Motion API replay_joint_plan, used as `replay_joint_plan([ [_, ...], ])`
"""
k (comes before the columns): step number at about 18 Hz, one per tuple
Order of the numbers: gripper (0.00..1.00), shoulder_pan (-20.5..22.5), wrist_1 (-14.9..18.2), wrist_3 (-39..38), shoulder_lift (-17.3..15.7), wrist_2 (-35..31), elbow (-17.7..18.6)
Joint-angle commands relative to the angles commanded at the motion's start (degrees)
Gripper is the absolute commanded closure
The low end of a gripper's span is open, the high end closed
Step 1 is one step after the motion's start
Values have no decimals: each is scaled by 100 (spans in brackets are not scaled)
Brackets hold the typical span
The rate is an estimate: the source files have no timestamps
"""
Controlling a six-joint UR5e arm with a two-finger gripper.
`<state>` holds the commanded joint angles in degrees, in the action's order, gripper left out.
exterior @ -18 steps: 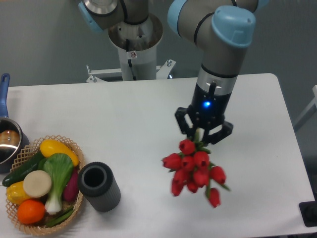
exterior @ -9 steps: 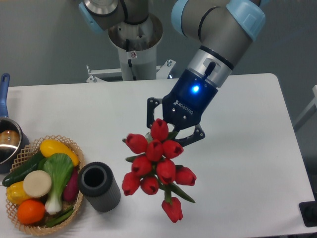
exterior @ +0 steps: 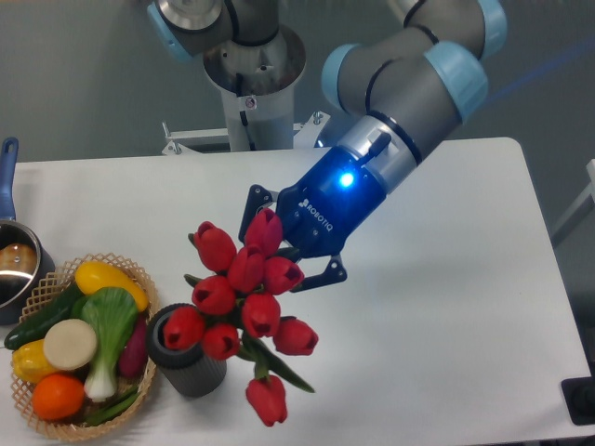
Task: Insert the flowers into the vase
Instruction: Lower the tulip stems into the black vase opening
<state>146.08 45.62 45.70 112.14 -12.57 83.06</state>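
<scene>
Nearest the camera, the flowers (exterior: 244, 311) hang in the air, red heads fanned toward the lens, the lowest bloom dangling at about five o'clock from the vase (exterior: 187, 350). The vase stands upright on the desk (exterior: 465, 307), just beside the wicker basket (exterior: 139, 279) at its nine o'clock. A couple of the left-hand tulip heads overlap the vase's rim in this view, but the dark mouth looks bare, with nothing in it. So the pick-up is done and the bunch is carried near to the target; the insertion itself is not yet done.

What's left, by my reading: the stems need turning to point down at the mouth, then lowering in and letting go. Right now the bunch is tilted, heads toward the camera, and the stem ends are hidden behind the blooms near the jaws.

Up at one o'clock from the flowers, the gripper (exterior: 296, 253) has its jaws clamped on the bunch's stem end, blue light glowing on the wrist.

Containers now. The basket is packed: yellow pieces, an orange, a pale round item, a dark purple one, green ones, and the green-and-white leafy vegetable (exterior: 109, 327) on top. Farther left at the desk's edge, the steel pot (exterior: 17, 265) with its blue handle; its contents are unclear from here.
</scene>
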Motion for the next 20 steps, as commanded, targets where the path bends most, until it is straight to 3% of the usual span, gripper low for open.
replay_joint_plan([
  [3,97,-106,0,9,140,9,-88],
  [7,97,-308,-44,26,588,9,-562],
  [20,94,-466,-53,105,879,-61,-519],
])
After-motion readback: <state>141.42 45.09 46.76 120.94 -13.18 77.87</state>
